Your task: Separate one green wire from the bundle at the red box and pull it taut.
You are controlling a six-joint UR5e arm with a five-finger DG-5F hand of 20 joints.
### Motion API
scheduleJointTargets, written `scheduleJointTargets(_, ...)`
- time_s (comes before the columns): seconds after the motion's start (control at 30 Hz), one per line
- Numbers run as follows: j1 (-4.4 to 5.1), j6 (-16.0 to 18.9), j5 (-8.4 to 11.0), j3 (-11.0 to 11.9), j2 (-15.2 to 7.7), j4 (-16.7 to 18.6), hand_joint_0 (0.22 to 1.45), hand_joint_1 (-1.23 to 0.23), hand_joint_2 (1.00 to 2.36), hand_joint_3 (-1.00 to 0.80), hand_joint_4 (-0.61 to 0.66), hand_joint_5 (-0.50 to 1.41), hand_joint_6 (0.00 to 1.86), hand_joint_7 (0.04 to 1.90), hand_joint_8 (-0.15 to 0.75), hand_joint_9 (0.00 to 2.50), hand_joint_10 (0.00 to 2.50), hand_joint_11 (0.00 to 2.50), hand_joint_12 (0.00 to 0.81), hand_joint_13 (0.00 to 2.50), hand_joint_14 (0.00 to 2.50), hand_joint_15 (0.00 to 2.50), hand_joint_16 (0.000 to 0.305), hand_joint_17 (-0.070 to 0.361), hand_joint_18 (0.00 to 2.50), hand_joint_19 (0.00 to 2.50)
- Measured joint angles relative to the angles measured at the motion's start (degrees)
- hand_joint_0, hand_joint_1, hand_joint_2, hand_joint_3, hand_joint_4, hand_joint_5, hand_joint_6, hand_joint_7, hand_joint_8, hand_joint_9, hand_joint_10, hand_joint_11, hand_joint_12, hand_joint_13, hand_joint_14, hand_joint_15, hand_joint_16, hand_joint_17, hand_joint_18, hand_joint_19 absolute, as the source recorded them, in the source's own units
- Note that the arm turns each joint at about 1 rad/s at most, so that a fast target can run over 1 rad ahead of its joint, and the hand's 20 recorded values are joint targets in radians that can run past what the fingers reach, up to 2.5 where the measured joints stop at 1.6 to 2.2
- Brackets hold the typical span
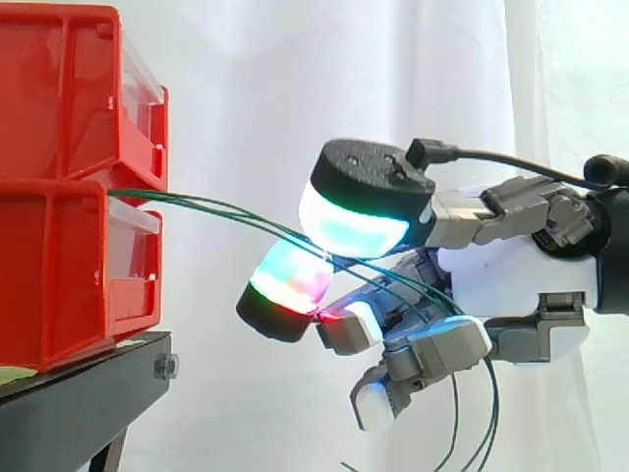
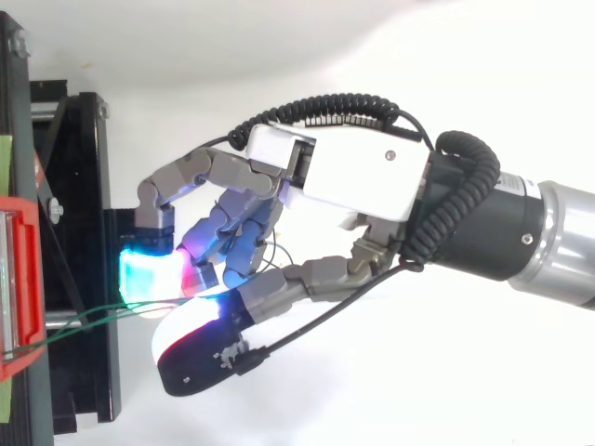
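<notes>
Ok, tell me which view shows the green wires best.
Side view: the green wires run from the red boxes, pass between the glowing pads of the hand and hang below its palm. The top view shows a short stretch between the red boxes and the pads.

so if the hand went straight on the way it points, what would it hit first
Probably the front of the lower red bin, along the green wires the hand pinches; depth is unclear.

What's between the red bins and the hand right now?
The green wires span that gap, running from the red bins to the hand, which pinches them. The side view shows this.
</notes>
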Motion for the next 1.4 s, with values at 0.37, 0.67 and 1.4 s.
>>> scheduleJointTargets(0.37, 0.33, -0.01, 0.19, -2.09, -0.04, 1.71, 0.53, -0.86, 1.00, -0.50, 0.17, -0.24, 0.86, 0.95, 0.296, 1.06, 0.01, 1.59, 0.334, 1.47, 0.01, 1.56, 0.057, 0.127, 0.91, 0.50)
scheduleJointTargets(0.67, 0.47, -0.09, 0.96, -4.94, -0.04, 10.05, 0.51, -0.76, 1.00, -0.50, 0.18, -0.24, 0.86, 0.93, 0.304, 1.04, 0.21, 1.54, 0.346, 1.48, 0.00, 1.57, 0.058, 0.132, 0.92, 0.51)
scheduleJointTargets(1.4, 0.03, -0.09, 0.75, -3.73, -0.01, 10.21, 0.63, -0.60, 1.01, -0.45, 0.15, -0.23, 0.85, 0.96, 0.275, 1.12, 0.11, 1.60, 0.317, 1.50, 0.00, 1.59, 0.055, 0.123, 0.90, 0.54)
